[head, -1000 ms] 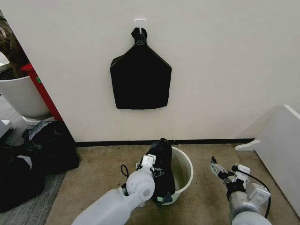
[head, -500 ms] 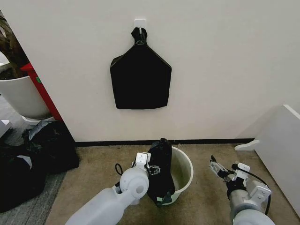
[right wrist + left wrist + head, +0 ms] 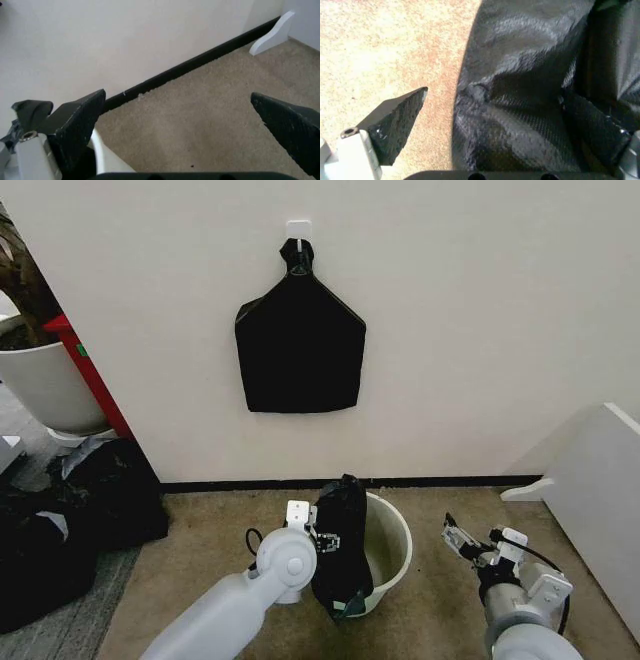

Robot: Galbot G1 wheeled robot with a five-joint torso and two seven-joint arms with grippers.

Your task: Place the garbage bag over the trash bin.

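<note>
Left hand (image 3: pixel 322 532) wide open against the garbage bag (image 3: pixel 343 545) draped over the trash bin's (image 3: pixel 395 540) left rim.

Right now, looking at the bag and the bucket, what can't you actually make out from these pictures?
- Head view: the trash bin's left rim and wall are hidden behind the garbage bag.
- Head view: the left gripper is seen against the bag; whether its fingers touch the film is too small to tell.
- Left wrist view: the bag is cut off by the edges; its mouth is out of frame.
- Right wrist view: the bin is mostly cut off behind the right gripper's finger.
</note>
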